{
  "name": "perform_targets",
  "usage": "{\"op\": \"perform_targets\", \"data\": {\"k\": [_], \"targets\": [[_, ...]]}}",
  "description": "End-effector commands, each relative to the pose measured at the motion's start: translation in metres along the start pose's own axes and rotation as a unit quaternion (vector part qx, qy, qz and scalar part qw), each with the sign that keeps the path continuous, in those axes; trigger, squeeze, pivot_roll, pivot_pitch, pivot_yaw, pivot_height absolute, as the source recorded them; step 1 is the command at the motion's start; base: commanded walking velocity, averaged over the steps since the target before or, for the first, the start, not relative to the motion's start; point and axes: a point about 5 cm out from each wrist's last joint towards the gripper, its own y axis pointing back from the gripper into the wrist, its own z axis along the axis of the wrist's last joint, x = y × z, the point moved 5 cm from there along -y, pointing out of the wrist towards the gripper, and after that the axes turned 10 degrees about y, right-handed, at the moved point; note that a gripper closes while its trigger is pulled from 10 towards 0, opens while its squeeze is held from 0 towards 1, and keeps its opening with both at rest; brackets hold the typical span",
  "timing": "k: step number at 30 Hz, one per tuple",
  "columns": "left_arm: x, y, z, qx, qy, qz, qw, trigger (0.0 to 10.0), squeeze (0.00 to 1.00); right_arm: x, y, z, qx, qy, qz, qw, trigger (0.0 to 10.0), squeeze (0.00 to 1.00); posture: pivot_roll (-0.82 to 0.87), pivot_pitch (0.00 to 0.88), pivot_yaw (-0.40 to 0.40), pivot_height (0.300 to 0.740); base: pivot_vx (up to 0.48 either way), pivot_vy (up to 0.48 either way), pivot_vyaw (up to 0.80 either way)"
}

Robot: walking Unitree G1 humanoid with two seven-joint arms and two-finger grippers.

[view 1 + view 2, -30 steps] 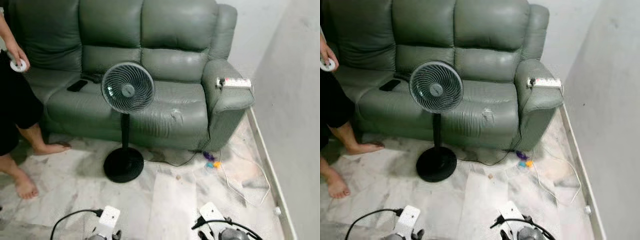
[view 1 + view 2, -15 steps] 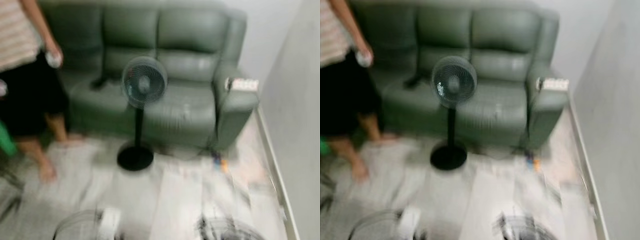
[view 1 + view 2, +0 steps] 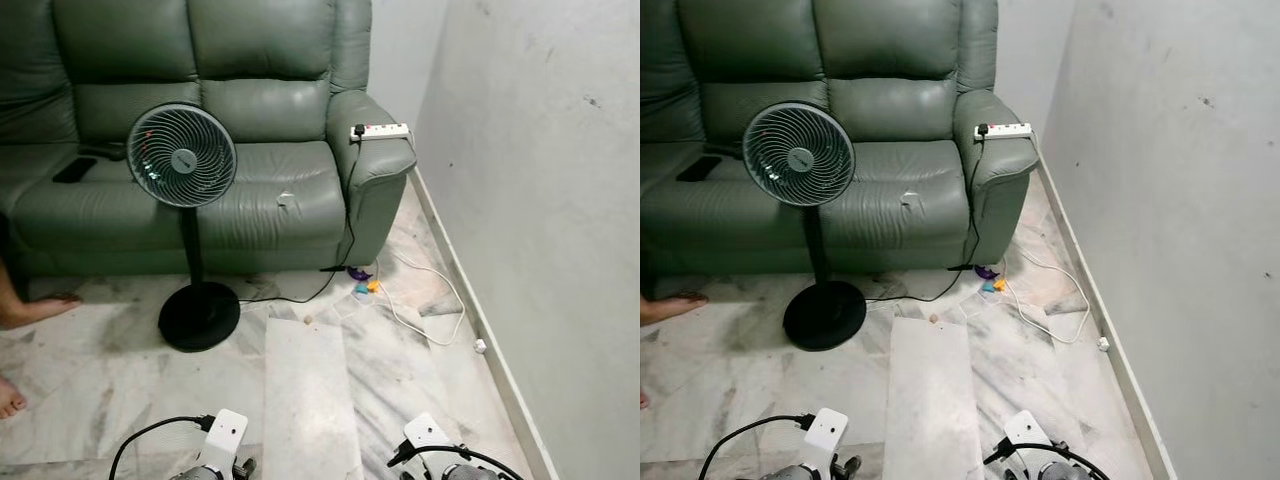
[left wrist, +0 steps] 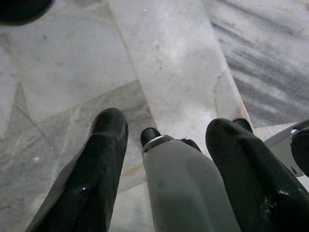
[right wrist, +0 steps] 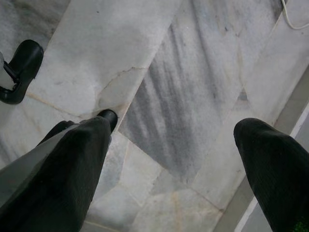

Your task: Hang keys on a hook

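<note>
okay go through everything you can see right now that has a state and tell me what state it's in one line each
Black pedestal fan with a round grille: upright on the marble floor, before the sofa; running or not, cannot tell.
White power strip: lying on the green leather sofa's right armrest, one black plug in.
Left gripper: open, empty, hanging over the floor.
Right gripper: open, empty, hanging over the floor.

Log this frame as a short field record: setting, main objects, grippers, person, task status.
setting: living room corner, marble floor, wall on robot's right
sofa: green leather, power strip on its armrest
fan: standing before the sofa
left gripper: open, empty, over floor
right gripper: open, empty, over floor
person: bare foot at left edge
task status: no keys or hook visible
</note>
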Motion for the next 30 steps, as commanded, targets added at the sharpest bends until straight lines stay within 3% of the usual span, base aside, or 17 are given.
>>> {"op": "perform_targets", "data": {"k": [1, 10, 17, 23, 30], "targets": [[-0.002, 0.0, -0.003, 0.007, 0.007, -0.012, 1.0, 10.0, 0.0, 0.001, 0.0, -0.005, 0.006, -0.006, -0.003, 1.0, 10.0, 0.0, 0.07, 0.0, -0.025, 0.74, 0.0, 0.0, -0.79], [-0.006, 0.0, -0.004, 0.009, 0.026, -0.029, 0.999, 10.0, 0.0, 0.002, 0.0, -0.004, 0.006, -0.006, -0.002, 1.0, 10.0, 0.0, 0.07, 0.0, -0.026, 0.74, 0.0, 0.0, -0.79], [-0.005, 0.001, -0.005, 0.011, 0.027, -0.027, 0.999, 10.0, 0.0, -0.001, -0.002, 0.01, -0.004, -0.005, -0.002, 1.0, 10.0, 0.0, 0.07, 0.0, -0.027, 0.74, 0.0, 0.0, -0.78], [-0.005, 0.001, -0.005, 0.012, 0.028, -0.027, 0.999, 10.0, 0.0, -0.002, 0.0, 0.002, 0.002, -0.006, -0.003, 1.0, 10.0, 0.0, 0.07, 0.0, -0.028, 0.74, 0.0, 0.0, -0.78], [-0.001, 0.001, -0.008, 0.017, 0.032, -0.009, 0.999, 10.0, 0.0, -0.002, -0.001, 0.012, -0.01, -0.004, 0.0, 1.0, 10.0, 0.0, 0.07, 0.0, -0.029, 0.74, 0.0, 0.0, -0.78]]}}
